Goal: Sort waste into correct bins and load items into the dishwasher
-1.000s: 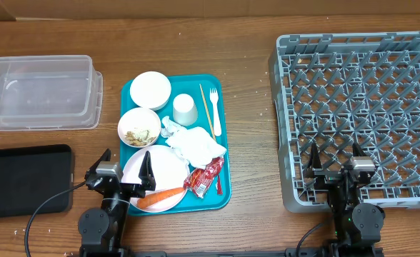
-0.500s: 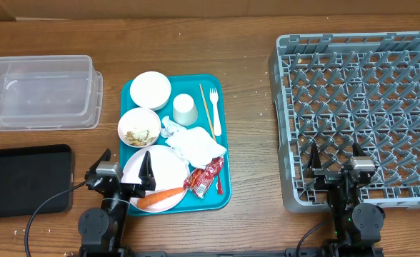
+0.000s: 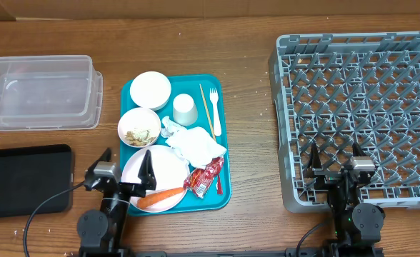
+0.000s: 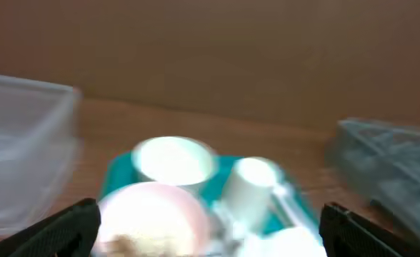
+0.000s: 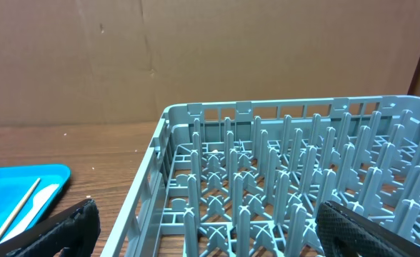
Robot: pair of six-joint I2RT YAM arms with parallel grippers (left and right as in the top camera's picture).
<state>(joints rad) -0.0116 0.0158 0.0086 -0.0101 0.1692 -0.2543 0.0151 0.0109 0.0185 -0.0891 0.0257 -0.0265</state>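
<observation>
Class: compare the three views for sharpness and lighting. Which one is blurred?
Left wrist view: blurred throughout, the white cup and teal tray smeared. Right wrist view: sharp, the pegs of the grey dish rack crisp. Overhead view: sharp and evenly lit across the table.

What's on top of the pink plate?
An orange carrot lies across the plate's near edge. A crumpled napkin overlaps its far-right rim, so anything beneath that cannot be seen. A finger of the left gripper hides a strip too.
</observation>
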